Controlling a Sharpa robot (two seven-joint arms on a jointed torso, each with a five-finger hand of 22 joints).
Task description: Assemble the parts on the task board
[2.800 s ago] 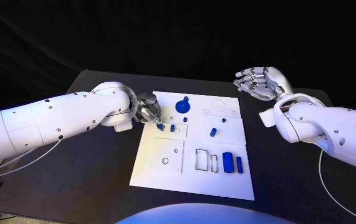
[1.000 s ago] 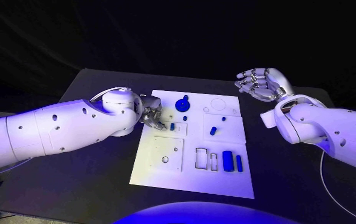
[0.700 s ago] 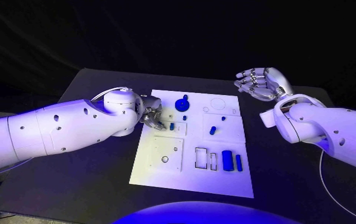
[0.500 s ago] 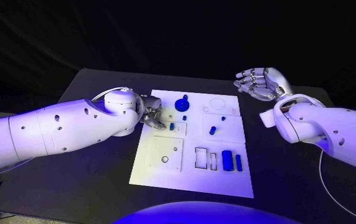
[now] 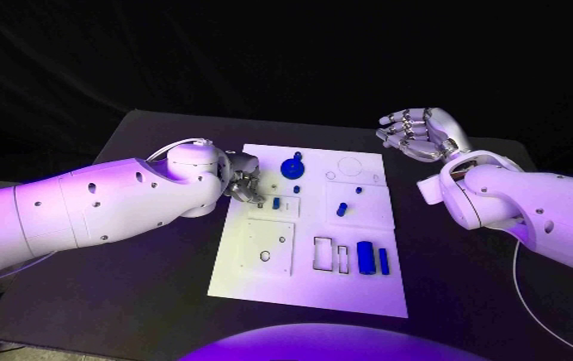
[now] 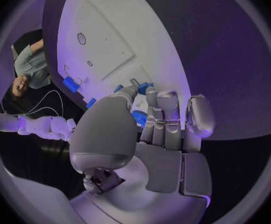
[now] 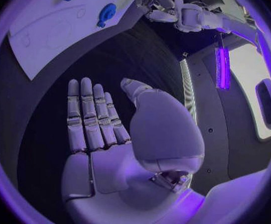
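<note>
Left hand (image 5: 243, 184) hovers over the far-left edge of the task board (image 5: 269, 282), fingertips bunched round a small blue part (image 6: 139, 117) — looks pinched, mid-placement into the small square recess beside the blue peg (image 5: 277, 204). Right hand (image 5: 416, 134) hovers off the board over the tabletop (image 5: 143, 295), fingers spread, holding nothing. Next move likely calls for fine alignment and a straight push down — remaining blue bars (image 5: 367, 258) wait at the board's near-right.
</note>
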